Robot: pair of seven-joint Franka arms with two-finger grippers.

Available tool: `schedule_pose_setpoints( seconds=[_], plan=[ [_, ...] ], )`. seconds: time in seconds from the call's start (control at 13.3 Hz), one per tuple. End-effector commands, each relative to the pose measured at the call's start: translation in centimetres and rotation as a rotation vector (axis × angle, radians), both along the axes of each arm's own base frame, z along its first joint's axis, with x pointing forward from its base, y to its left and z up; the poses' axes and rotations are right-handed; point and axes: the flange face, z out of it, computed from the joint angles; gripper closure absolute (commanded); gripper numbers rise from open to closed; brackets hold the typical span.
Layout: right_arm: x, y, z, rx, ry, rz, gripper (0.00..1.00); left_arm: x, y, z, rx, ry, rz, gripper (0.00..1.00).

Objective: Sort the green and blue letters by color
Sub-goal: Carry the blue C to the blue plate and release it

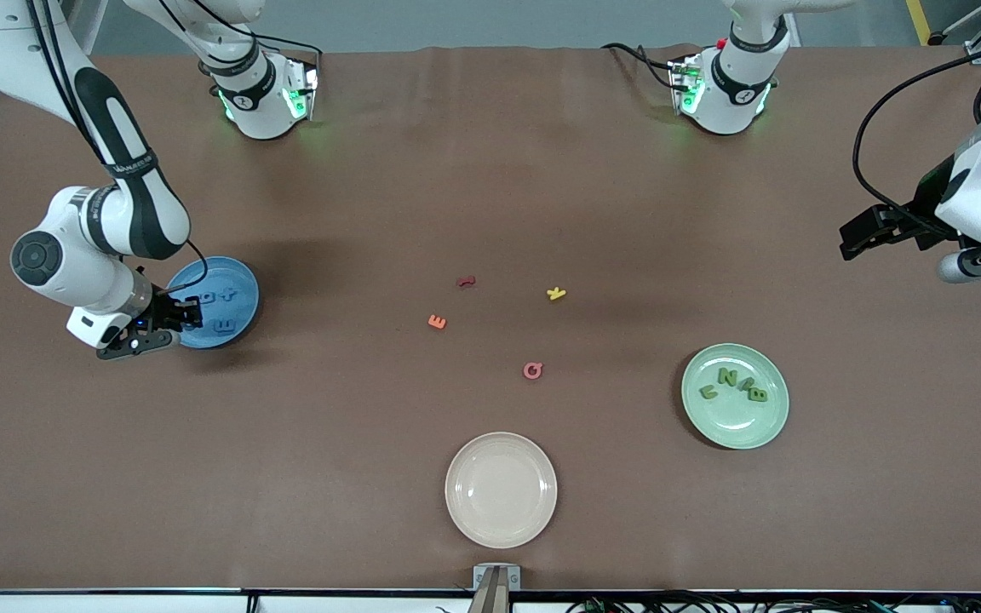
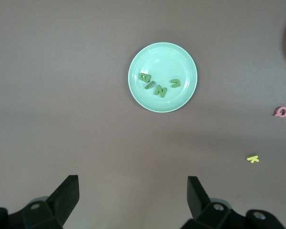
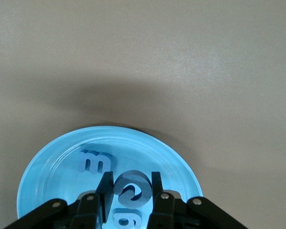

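My right gripper [image 1: 190,312] is low over the blue plate [image 1: 239,277], at the right arm's end of the table. In the right wrist view the gripper [image 3: 131,181] is shut on a blue round letter held flat over the plate [image 3: 52,157]. A blue E [image 3: 93,161] and a blue 6 [image 3: 125,220] lie on the plate. A blue X [image 1: 229,294] lies there too. My left gripper [image 1: 858,236] waits open and empty, high over the left arm's end. The green plate [image 1: 737,434] holds green B [image 2: 144,77], N [image 2: 160,89], a bar [image 2: 150,86] and a hooked piece [image 2: 175,83].
An empty cream plate [image 1: 501,489] sits near the front camera's edge. On the brown table's middle lie an orange E [image 1: 437,321], a pink Q [image 1: 532,369], a yellow K [image 1: 556,294] and a dark red piece [image 1: 466,281].
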Motion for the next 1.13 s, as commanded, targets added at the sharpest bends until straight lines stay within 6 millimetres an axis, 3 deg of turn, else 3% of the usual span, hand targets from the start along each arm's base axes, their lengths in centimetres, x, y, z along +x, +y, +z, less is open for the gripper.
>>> schedule_pose_setpoints(
  seconds=[0.0,0.08,0.15,0.3,0.45,0.6,0.75,1.06],
  plan=[
    [-0.1,0.1,-0.1,0.000,-0.007,0.016,0.46,0.3,-0.1,-0.3,-0.016,-0.006,0.007,0.00],
    [-0.1,0.1,0.0,0.000,-0.009,0.016,0.21,0.5,-0.1,-0.6,-0.017,-0.002,0.007,0.00],
    [-0.1,0.1,0.1,-0.001,-0.010,0.016,0.12,0.6,-0.1,-0.5,-0.018,-0.010,0.008,0.00],
    [0.0,0.2,0.5,0.000,-0.004,0.016,0.04,0.6,0.0,-0.3,-0.018,-0.016,0.010,0.00],
    [0.3,0.6,2.7,-0.002,0.006,0.008,0.03,0.5,0.0,-0.1,-0.018,-0.019,0.011,0.00],
    [0.9,1.2,6.6,-0.004,0.028,-0.025,0.03,0.4,0.1,0.1,-0.018,-0.022,0.013,0.00],
    [1.7,2.2,11.4,-0.013,0.037,-0.071,0.03,0.3,0.1,0.2,-0.017,-0.021,0.013,0.00],
    [4.5,2.2,21.4,-0.020,0.026,-0.168,0.03,0.4,0.2,0.0,-0.016,-0.020,0.016,0.00]
  ],
)
